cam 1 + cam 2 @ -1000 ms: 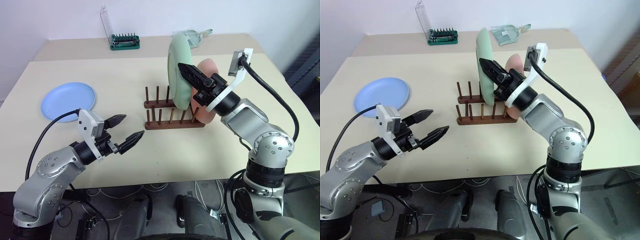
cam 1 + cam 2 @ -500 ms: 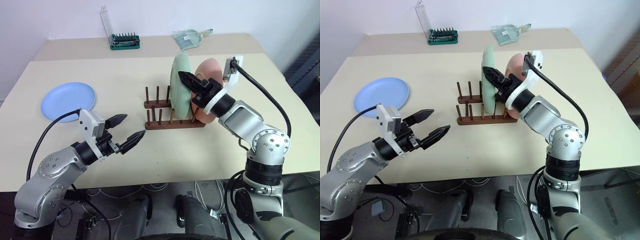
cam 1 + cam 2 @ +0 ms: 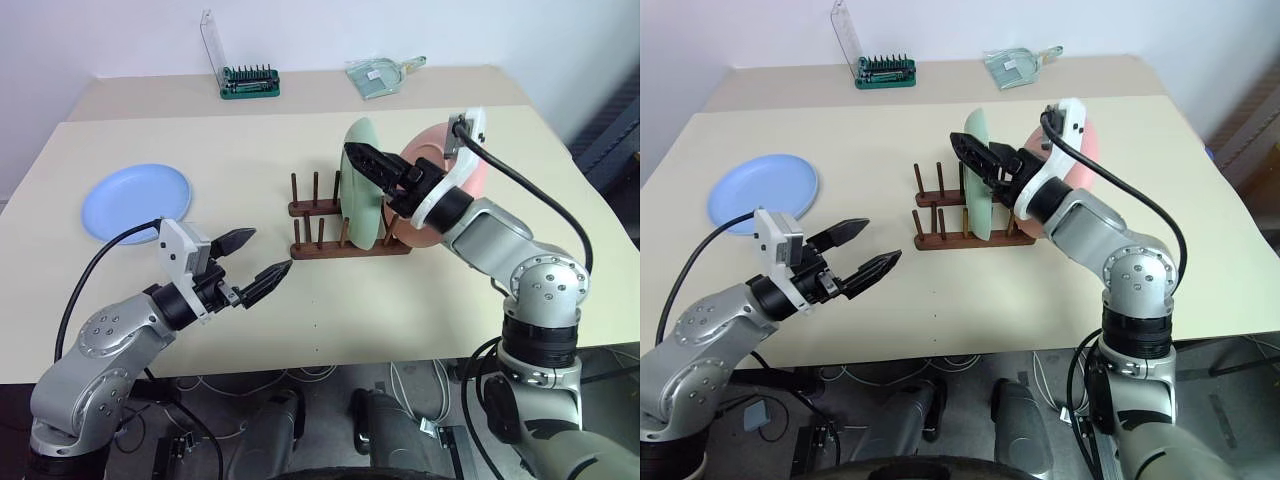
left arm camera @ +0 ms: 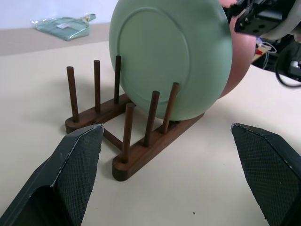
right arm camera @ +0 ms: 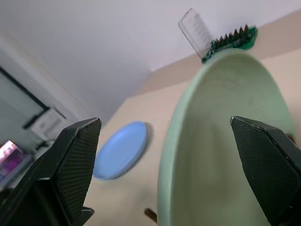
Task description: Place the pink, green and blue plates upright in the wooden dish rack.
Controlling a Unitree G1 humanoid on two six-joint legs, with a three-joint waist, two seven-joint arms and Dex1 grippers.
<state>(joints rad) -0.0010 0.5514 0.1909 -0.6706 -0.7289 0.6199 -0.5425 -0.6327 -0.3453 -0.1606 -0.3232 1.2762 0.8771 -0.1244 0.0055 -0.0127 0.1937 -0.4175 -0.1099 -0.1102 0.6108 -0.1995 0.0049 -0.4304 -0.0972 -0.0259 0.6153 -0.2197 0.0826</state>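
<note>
At the left of the cream bench [image 3: 300, 330] the round light-blue matte plate [image 3: 136, 202] lies flat, well apart from the rack, untouched. The left pincer [image 3: 262, 257] hangs over bare bench between that plate and the rack, released, its black fingers spread around nothing. Further right, the small dark-brown wooden dish rack [image 3: 345, 232] carries the pale mint-green round plate [image 3: 362, 197] upright between its pegs, and the salmon-pink round plate [image 3: 437, 195] stands just behind it toward the right end. The right pincer [image 3: 985, 160] sits at the green plate's upper rim, jaws parted on either side of the edge, grasping nothing.

The blue plate looks stiff, light and smooth, likely to slide on the bench; its shallow rim is probably the only place to pinch it, one finger under the lip.

The left wrist view shows the green plate's lower edge seated between peg pairs with two empty slots beside it. The right wrist view shows that plate's rim between the open fingers. The head views and the right wrist view place the clear green-based tool case [image 3: 240, 70] on the far bench.
</note>
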